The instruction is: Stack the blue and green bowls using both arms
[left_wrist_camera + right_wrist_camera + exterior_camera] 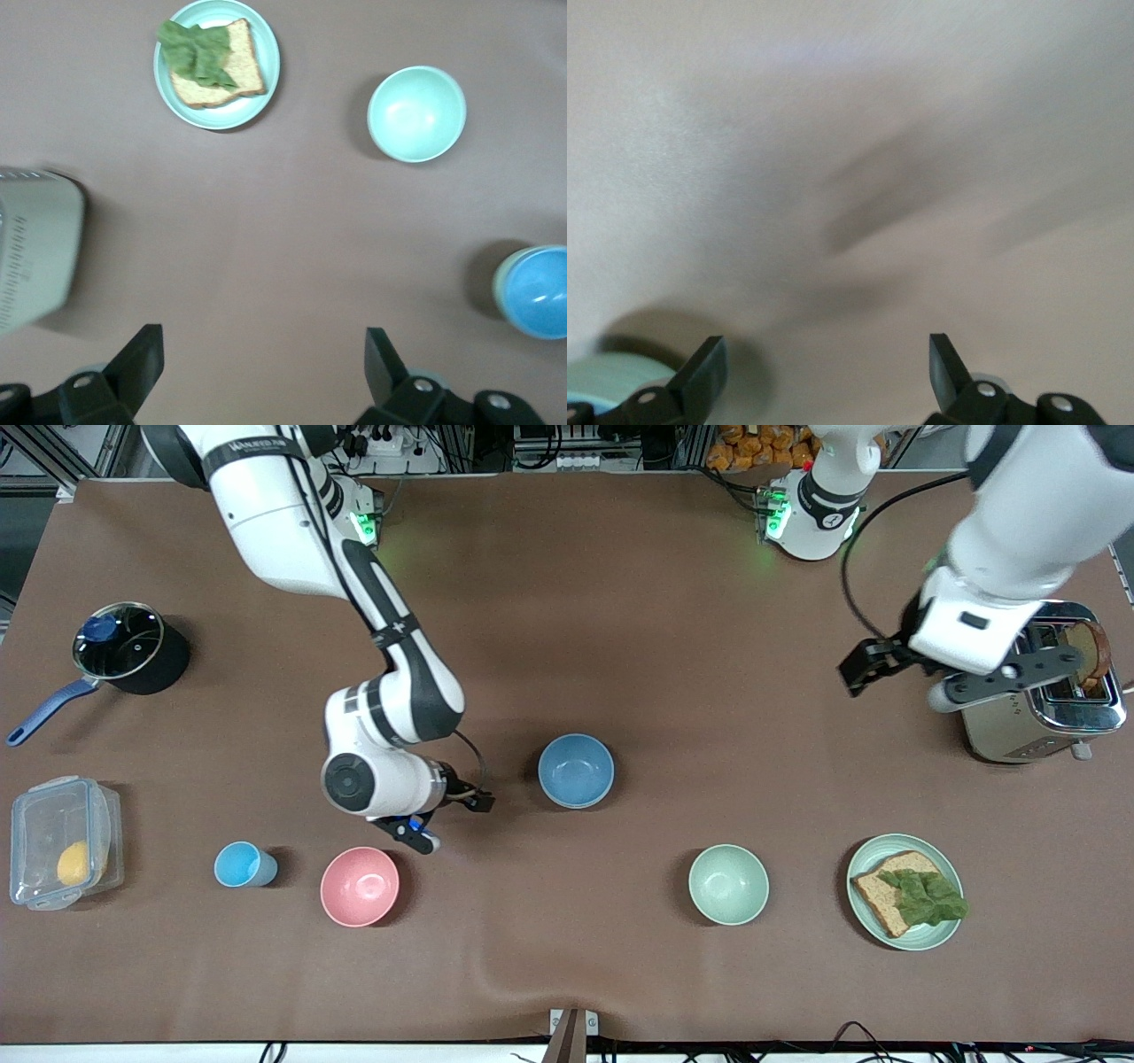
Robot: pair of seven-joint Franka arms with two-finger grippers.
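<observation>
Blue bowl [576, 771] sits upright near the table's middle, and in the left wrist view its outside shows green, so it appears nested in a green bowl [501, 282]. A paler mint-green bowl [728, 884] lies nearer the front camera, beside the plate [948, 937] with bread. Right gripper [447, 821] hangs spread and empty over bare cloth between the pink bowl [360, 886] and the blue one. Left gripper [864, 666] hovers spread, empty, beside the toaster [1019, 735].

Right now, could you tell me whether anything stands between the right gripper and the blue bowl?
Nothing visible does. The open right gripper is low over the bare table beside the blue bowl, toward the right arm's end. The pink bowl sits nearer the front camera, out of that path.
</observation>
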